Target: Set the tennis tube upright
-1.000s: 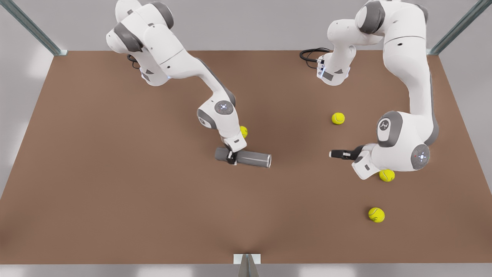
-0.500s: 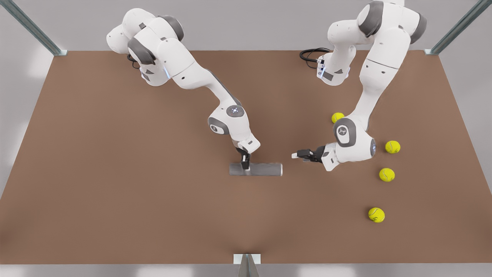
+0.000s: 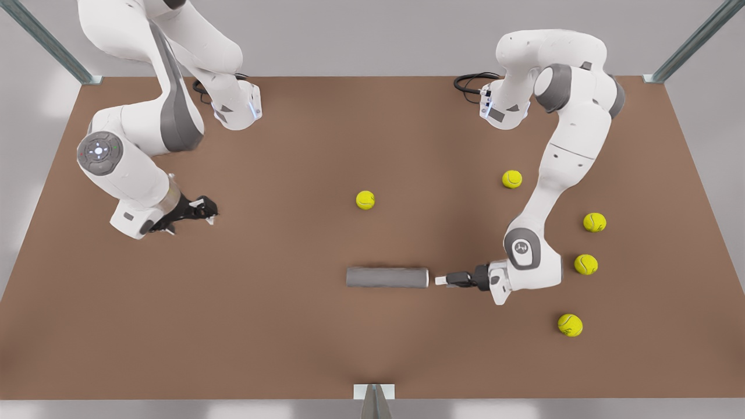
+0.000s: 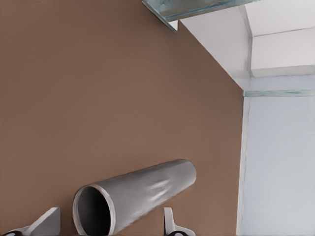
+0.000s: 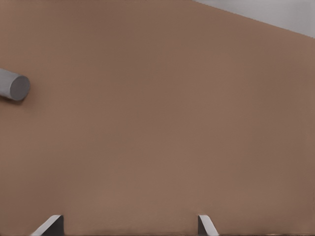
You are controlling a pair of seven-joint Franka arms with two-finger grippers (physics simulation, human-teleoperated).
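The tennis tube (image 3: pixel 387 277), a matte grey cylinder, lies flat on the brown table (image 3: pixel 262 326) with its rimmed open end toward the front view's right. My left gripper (image 3: pixel 440 280) is on the arm at the front view's right. It sits level with that open end, just off the rim. In the left wrist view the tube's dark mouth (image 4: pixel 92 211) sits between the spread fingers of the open left gripper (image 4: pixel 110 212). My right gripper (image 3: pixel 210 210) hangs open far off at the front view's left. The right wrist view shows the right gripper (image 5: pixel 129 217) and the tube's closed end (image 5: pixel 18 86) far off.
Several yellow-green tennis balls lie loose. One ball (image 3: pixel 365 200) is behind the tube, and others (image 3: pixel 585 264) cluster around the arm at the front view's right, with one (image 3: pixel 570 325) near the front. Metal frame posts (image 3: pixel 52 43) stand at the table's back corners.
My right gripper let go of the tube and drew far back to the front view's left. The tube now rests on the table. My left gripper came down to its open end.
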